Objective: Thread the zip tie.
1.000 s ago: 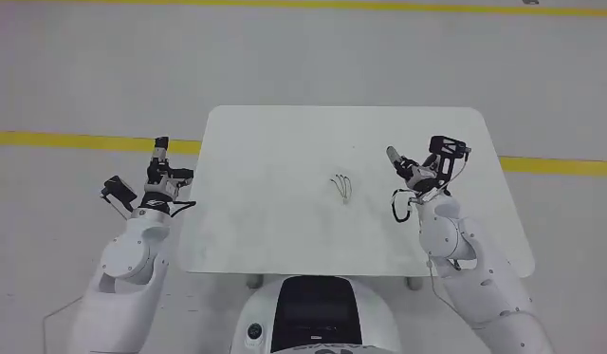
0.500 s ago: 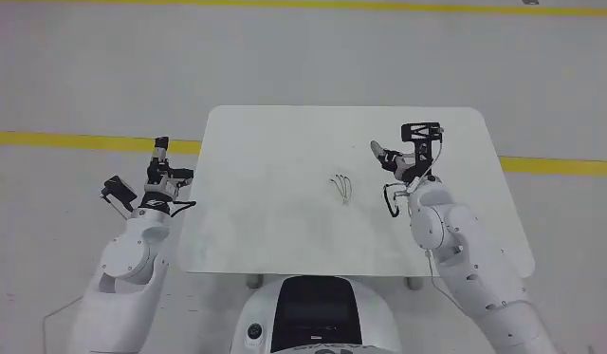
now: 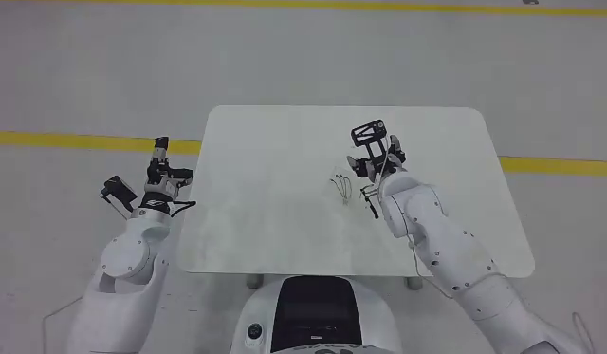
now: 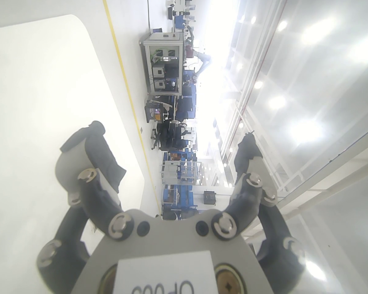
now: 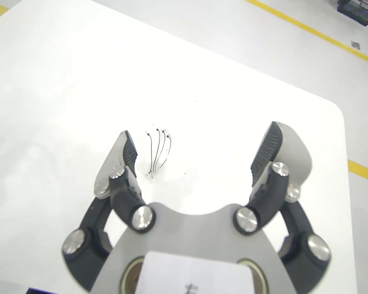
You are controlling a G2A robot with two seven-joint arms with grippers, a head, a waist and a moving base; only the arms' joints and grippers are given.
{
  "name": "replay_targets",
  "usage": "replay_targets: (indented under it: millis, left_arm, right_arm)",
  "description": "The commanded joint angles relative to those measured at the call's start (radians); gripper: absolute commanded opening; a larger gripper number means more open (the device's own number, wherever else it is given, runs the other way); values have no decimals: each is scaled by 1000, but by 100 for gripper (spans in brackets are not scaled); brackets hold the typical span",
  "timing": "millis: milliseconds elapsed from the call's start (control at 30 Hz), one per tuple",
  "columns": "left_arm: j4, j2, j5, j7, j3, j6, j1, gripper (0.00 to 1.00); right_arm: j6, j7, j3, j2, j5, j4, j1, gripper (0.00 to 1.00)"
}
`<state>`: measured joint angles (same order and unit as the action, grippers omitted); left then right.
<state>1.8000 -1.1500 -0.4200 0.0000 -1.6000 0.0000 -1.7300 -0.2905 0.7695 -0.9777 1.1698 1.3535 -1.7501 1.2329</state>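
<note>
Several thin black zip ties (image 3: 340, 187) (image 5: 159, 151) lie side by side near the middle of the white table (image 3: 285, 145). My right gripper (image 3: 376, 160) (image 5: 199, 142) hangs open just to the right of them and above the table, with nothing between its fingers. My left gripper (image 3: 163, 164) (image 4: 171, 142) stands open off the table's left edge, pointing out into the room, and it holds nothing.
The table (image 5: 64, 62) has rounded corners and bare surface all around the ties. Grey floor with yellow lines (image 3: 303, 5) surrounds it. Racks and desks (image 4: 164, 62) stand far off in the room.
My right arm has swung left from the table's right side to a spot beside the zip ties. The left arm has kept still.
</note>
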Motion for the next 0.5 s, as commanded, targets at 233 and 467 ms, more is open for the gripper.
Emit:
replay_targets:
  millis: [233, 467]
  left_arm:
    - [0, 0, 0, 0, 0, 0, 0, 100]
    - [0, 0, 0, 0, 0, 0, 0, 100]
  right_arm:
    - [93, 87, 35, 3, 69, 20, -46, 100]
    - [103, 386, 181, 71, 88, 183, -267, 100]
